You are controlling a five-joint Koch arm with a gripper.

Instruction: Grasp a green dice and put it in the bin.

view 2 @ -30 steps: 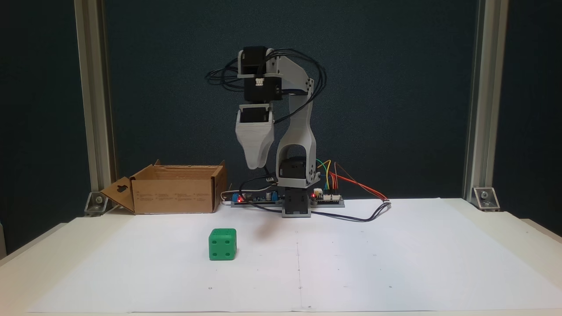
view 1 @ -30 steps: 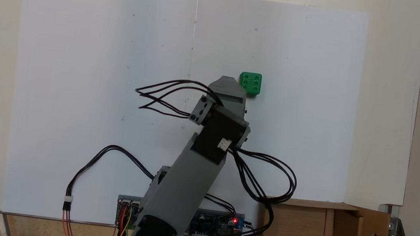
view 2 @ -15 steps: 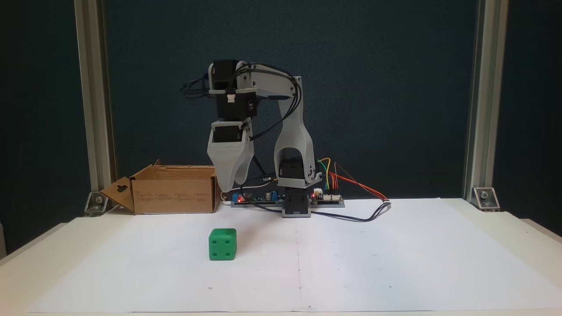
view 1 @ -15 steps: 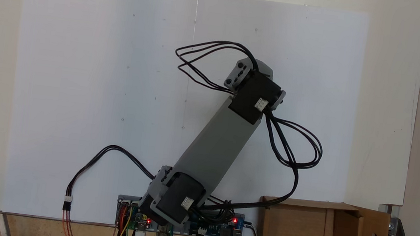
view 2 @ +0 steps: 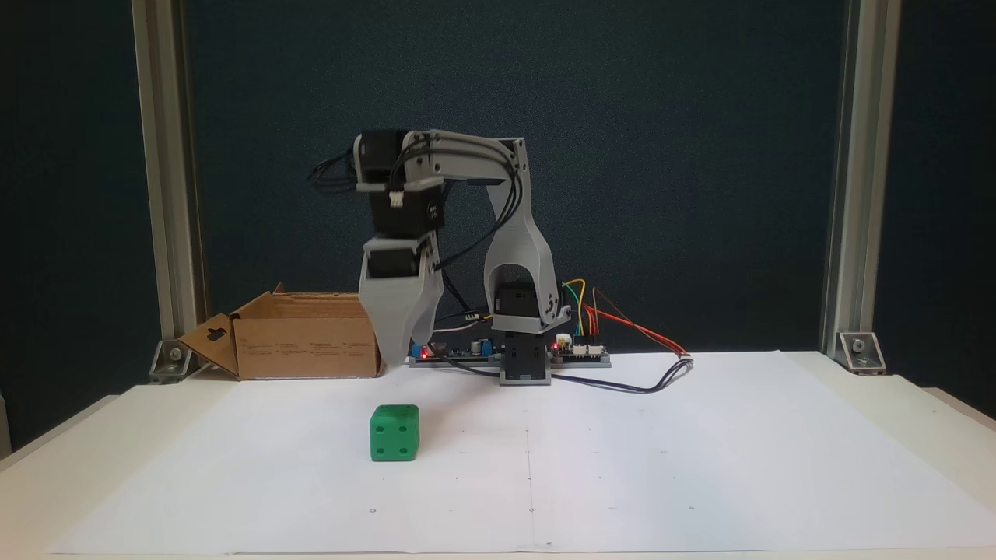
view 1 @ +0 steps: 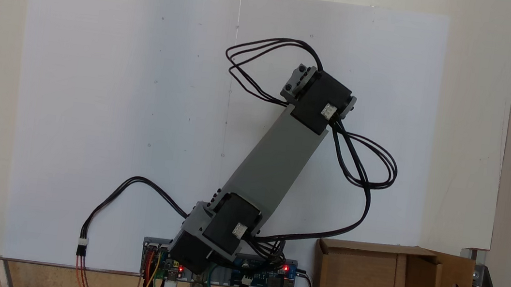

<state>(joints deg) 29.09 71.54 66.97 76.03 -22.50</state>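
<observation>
The green dice (view 2: 394,432) lies on the white paper sheet, left of centre in a fixed view from the front. My gripper (view 2: 397,359) hangs pointing straight down, just above the dice and a little behind it, with a clear gap between them. Its grey jaws overlap into one wedge, so their spread is hidden, and nothing shows in them. From above, the wrist motor (view 1: 321,100) covers the dice. The bin (view 2: 303,334), a brown cardboard box with open flaps, stands at the back left; from above the bin (view 1: 365,284) sits at the bottom right.
A controller board (view 2: 459,351) with coloured wires sits at the arm's base (view 2: 525,365). Black cables (view 1: 369,167) loop out from the arm towards the bin. Aluminium posts (view 2: 159,194) stand at the table's back corners. The white sheet (view 1: 95,94) spreads wide to either side.
The arm has stretched forward and lowered the gripper from beside the dice to above it. From above, the wrist now covers the dice. The dice has not moved.
</observation>
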